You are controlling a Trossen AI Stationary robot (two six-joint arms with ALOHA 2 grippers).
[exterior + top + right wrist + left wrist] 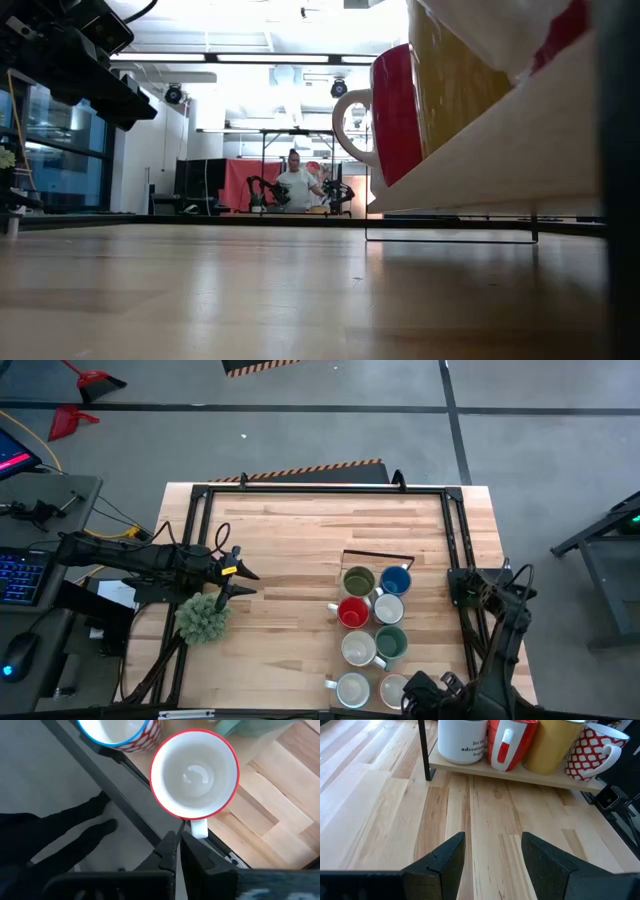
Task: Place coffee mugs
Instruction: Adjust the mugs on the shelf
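Pale butcher-block wood is forming the desk (290, 530), framed by a black rail. At the left, the left arm is reaching in over the desk edge, its tool (240, 573) hovering above bare wood with the two dark fingers (447, 857) partly open and gripping nothing. Just beside that tool, one bushy green artificial plant (203, 617) is sitting on the desk.

Farther right, eight coffee mugs are standing mouth-up in two close columns on a low wooden shelf (520, 774) with thin black legs. Counting from the far end: one olive green mug (359, 581) beside one blue mug (396, 580); one red mug (353, 612) beside one white mug (389, 609); another white mug (358, 648) beside one teal green mug (391, 642); and, nearest the front edge, one white mug with a pale blue inside (352, 688) beside one red-rimmed white mug (195, 772).

At the far right, the right arm is coming in from the front corner. Its tool (178, 845) is hanging over the desk's edge with its fingers pressed together, near the white handle of the red-rimmed white mug, whose white inside is empty. In the right wrist view a blue-rimmed mug with a red-and-white pattern (120, 732) is standing just beside it.
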